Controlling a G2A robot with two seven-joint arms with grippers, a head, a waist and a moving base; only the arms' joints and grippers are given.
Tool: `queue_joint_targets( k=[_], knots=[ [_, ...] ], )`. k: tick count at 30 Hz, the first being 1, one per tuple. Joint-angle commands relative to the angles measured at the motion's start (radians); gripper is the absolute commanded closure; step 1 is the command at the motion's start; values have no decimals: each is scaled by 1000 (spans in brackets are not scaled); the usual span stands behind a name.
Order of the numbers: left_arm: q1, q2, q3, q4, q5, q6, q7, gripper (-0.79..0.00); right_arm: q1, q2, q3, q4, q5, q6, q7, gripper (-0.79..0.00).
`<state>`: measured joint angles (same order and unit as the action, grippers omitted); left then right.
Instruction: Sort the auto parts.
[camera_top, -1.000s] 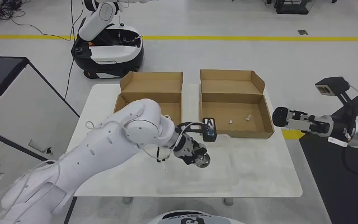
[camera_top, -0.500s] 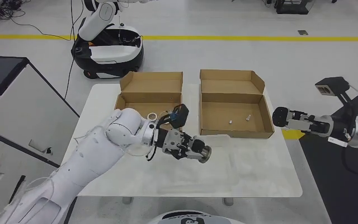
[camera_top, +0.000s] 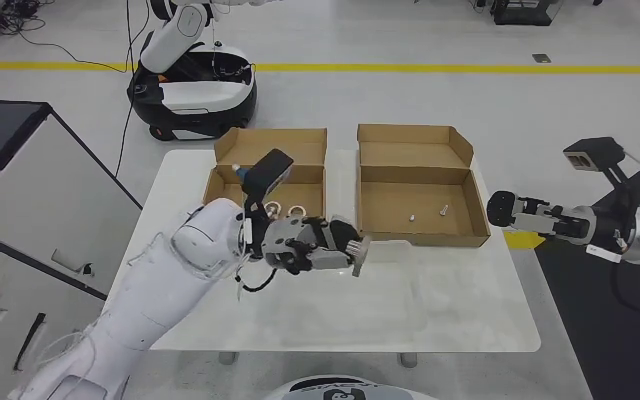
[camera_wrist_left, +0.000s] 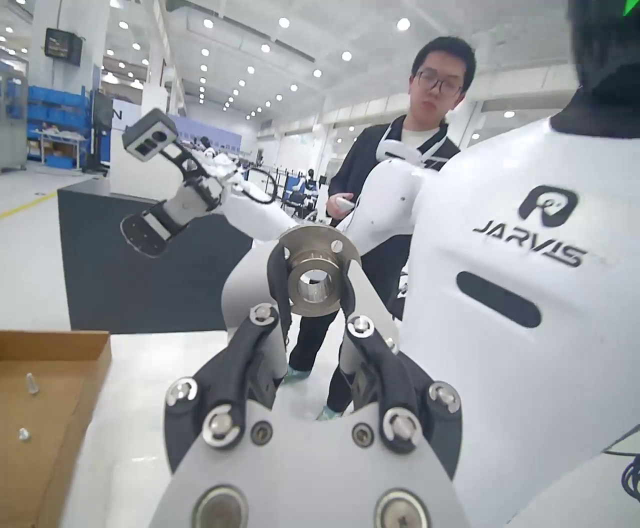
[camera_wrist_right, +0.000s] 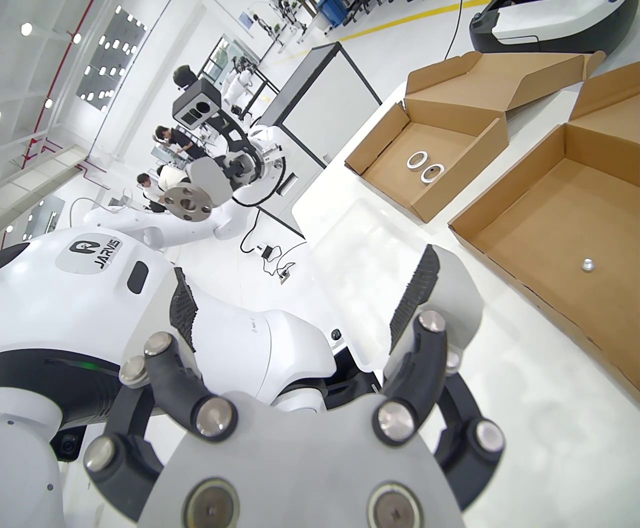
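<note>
Steel, flanged and bored through the middle, the hub (camera_wrist_left: 315, 250) sits clamped between the two dark fingers of the left gripper (camera_wrist_left: 313, 290), which close on its neck. In the top view that gripper is at the centre of the frame, above the white table (camera_top: 450, 300) and just below the gap between two open cardboard boxes. The hub is held off the tabletop, turned on edge. The left-hand box (camera_top: 268, 150), up and left of centre, holds two pale rings (camera_top: 271, 209) lying side by side. The right-hand box (camera_top: 415, 145), up and right of centre, holds two small bolts (camera_top: 443, 210), a little apart from each other. At the right edge of the frame the right gripper (camera_wrist_right: 300, 292) hangs beyond the table's edge, near the right-hand box. Its ribbed fingers stand wide apart with nothing between them.
</note>
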<state>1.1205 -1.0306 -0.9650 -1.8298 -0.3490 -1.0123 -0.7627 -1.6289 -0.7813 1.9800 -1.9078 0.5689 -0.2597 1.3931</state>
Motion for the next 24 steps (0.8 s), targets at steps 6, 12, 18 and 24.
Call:
queue_joint_targets(
  k=[6, 12, 18, 24],
  knots=[
    [55, -49, -93, -7, -93, 0, -45, 0, 0, 0, 0, 0, 0, 0, 0, -785],
    [62, -54, -104, 2, -71, 0, -45, 0, 0, 0, 0, 0, 0, 0, 0, -785],
    [62, -54, -104, 2, -71, 0, -45, 0, 0, 0, 0, 0, 0, 0, 0, -785],
    [100, -48, -147, -22, -79, 0, 0, 0, 0, 0, 0, 0, 0, 0, 0, -785]
  ],
)
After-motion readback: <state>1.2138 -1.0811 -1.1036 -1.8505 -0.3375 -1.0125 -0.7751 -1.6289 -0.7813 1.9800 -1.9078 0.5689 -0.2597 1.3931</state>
